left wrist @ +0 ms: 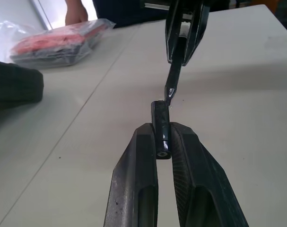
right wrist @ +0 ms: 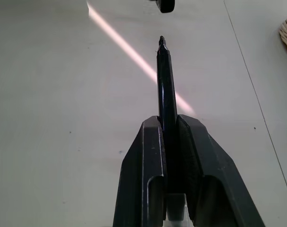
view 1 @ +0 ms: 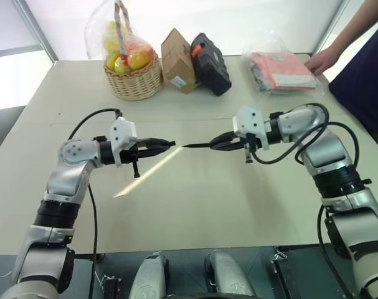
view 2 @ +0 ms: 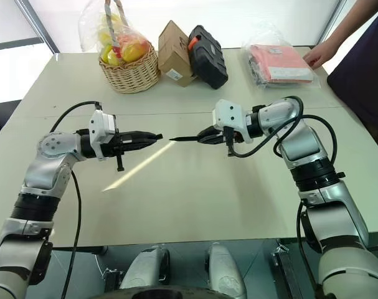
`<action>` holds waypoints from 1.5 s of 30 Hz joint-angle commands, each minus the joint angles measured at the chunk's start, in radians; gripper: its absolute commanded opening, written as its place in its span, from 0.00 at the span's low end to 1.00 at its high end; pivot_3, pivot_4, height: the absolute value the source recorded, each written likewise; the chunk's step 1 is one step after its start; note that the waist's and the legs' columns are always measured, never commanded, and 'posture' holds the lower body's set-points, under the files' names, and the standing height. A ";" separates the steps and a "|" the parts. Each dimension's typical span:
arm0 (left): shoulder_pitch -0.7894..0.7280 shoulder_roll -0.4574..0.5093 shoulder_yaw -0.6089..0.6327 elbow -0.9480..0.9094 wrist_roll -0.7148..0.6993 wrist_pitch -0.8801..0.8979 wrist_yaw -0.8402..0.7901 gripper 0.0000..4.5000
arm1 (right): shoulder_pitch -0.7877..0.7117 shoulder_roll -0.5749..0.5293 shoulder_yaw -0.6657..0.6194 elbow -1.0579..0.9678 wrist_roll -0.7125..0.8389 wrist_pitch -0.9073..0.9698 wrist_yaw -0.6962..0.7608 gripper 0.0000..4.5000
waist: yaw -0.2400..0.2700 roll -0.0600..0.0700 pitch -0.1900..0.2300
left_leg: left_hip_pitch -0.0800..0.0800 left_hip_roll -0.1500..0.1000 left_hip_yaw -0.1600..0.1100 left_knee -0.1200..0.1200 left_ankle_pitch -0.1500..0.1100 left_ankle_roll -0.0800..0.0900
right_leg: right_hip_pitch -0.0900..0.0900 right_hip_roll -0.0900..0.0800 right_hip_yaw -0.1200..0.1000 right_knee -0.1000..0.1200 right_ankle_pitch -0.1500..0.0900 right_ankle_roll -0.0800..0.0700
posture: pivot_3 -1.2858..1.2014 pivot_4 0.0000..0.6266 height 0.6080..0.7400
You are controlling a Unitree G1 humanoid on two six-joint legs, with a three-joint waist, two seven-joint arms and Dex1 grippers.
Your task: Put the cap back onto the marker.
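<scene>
Both arms are raised over the pale table point(view 1: 195, 205), grippers pointing at each other; the left gripper point(left wrist: 163, 142) is pinched tight on the cap point(left wrist: 160, 127), which pokes out past its fingertips, and the right gripper point(right wrist: 169, 127) is clamped on the marker point(right wrist: 165, 80), whose pointed tip sticks well forward of the jaws. The two are held in the air between the arms, tip facing cap; from the head views a small gap seems to remain, while in the left wrist view the tip sits just at the cap's end, so I cannot tell whether they touch.

I judge this to be the lining-up step, just ahead of the push; the next move calls for bringing tip and cap mouth onto one line, then sliding them straight together, since a slight slant could make the tip skid off the rim.

At the far edge stand a fruit basket point(view 1: 134, 78), a cardboard box point(view 1: 176, 59), a black case point(view 1: 210, 65) and a bagged red packet point(view 1: 282, 70), a person's hand point(view 1: 322, 60) beside it; the box carries a small white label, too small to read; no brand is legible anywhere.
</scene>
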 commanded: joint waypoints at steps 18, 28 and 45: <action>-0.015 -0.001 -0.004 0.016 0.029 -0.039 -0.020 0.00 | -0.018 0.001 -0.016 -0.083 0.017 0.046 0.029 0.01 | 0.001 0.000 0.000 | 0.000 0.000 0.000 0.001 0.000 0.000 | 0.000 0.000 0.000 0.001 0.000 0.000 | 0.52 0.24 1.00; -0.006 -0.002 -0.007 0.003 0.029 -0.028 -0.019 0.00 | -0.008 0.013 -0.012 -0.100 0.014 0.056 0.021 0.01 | 0.001 0.000 0.000 | 0.000 0.000 -0.001 0.002 0.000 0.000 | 0.000 0.000 0.000 0.002 0.000 0.000 | 0.52 0.24 1.00; 0.003 0.005 -0.006 -0.015 0.027 -0.019 -0.025 0.00 | -0.003 -0.001 -0.008 -0.092 0.003 0.047 0.031 0.01 | 0.001 0.000 0.000 | 0.000 0.000 -0.001 0.005 0.000 0.000 | 0.000 0.000 0.000 0.006 0.000 0.000 | 0.52 0.24 1.00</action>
